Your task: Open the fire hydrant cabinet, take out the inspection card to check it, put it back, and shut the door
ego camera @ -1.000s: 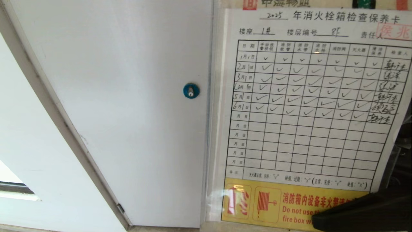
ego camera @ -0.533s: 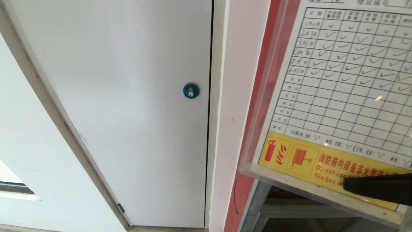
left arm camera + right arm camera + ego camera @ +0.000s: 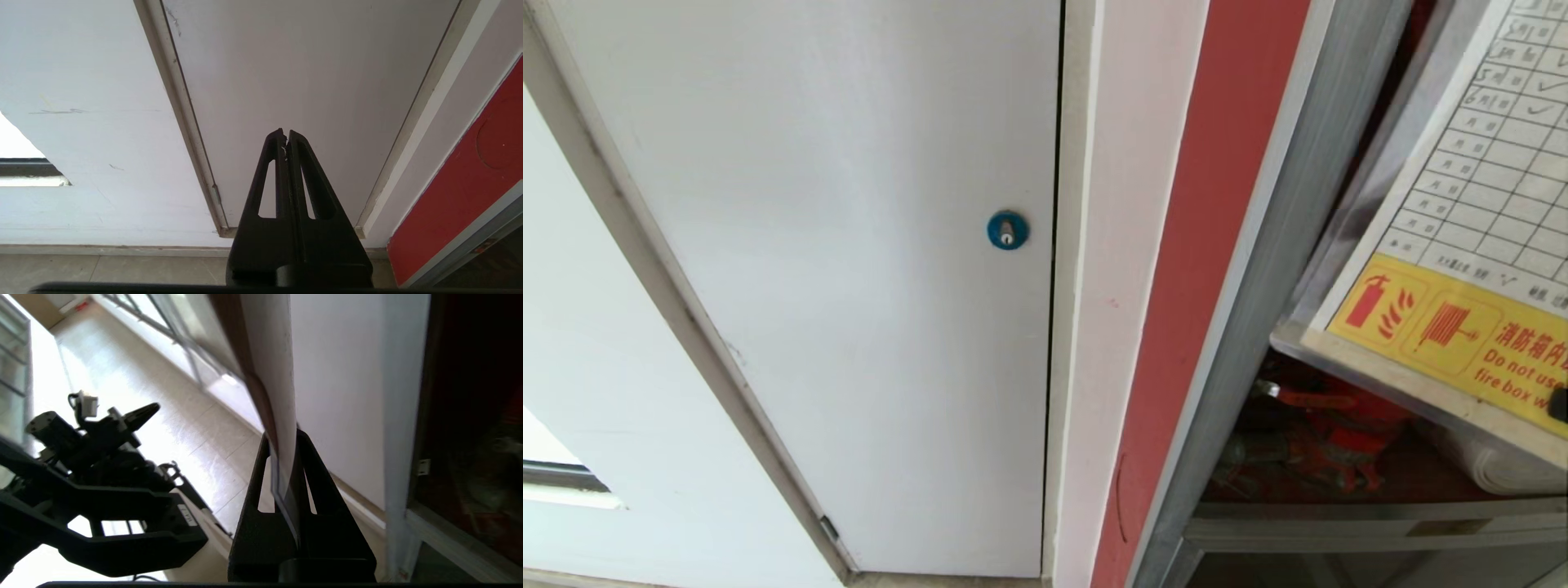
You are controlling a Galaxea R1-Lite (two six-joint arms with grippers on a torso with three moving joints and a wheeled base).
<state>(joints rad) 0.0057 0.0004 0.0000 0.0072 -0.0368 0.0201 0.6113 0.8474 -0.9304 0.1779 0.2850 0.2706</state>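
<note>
The inspection card (image 3: 1494, 204), a white grid sheet with a yellow warning strip in a clear sleeve, hangs tilted at the far right of the head view, in front of the open fire hydrant cabinet (image 3: 1217, 245). My right gripper (image 3: 283, 436) is shut on the card's lower edge, and the card (image 3: 269, 355) rises edge-on from its jaws. Only a black fingertip (image 3: 1561, 404) shows in the head view. Inside the cabinet sit a red valve (image 3: 1327, 429) and a white rolled hose (image 3: 1494, 472). The door is partly in view. My left gripper (image 3: 286, 135) hangs parked and shut, holding nothing.
A plain white panel (image 3: 849, 245) with a round blue lock (image 3: 1008, 230) fills the left of the head view. The cabinet's silver frame (image 3: 1282, 245) runs beside its red side. My left arm (image 3: 102, 457) hangs over the tiled floor (image 3: 135, 375).
My right gripper has carried the card from the middle of the head view off to the right. The cabinet's red side, silver frame and inside have come into sight. The left arm has kept still.
</note>
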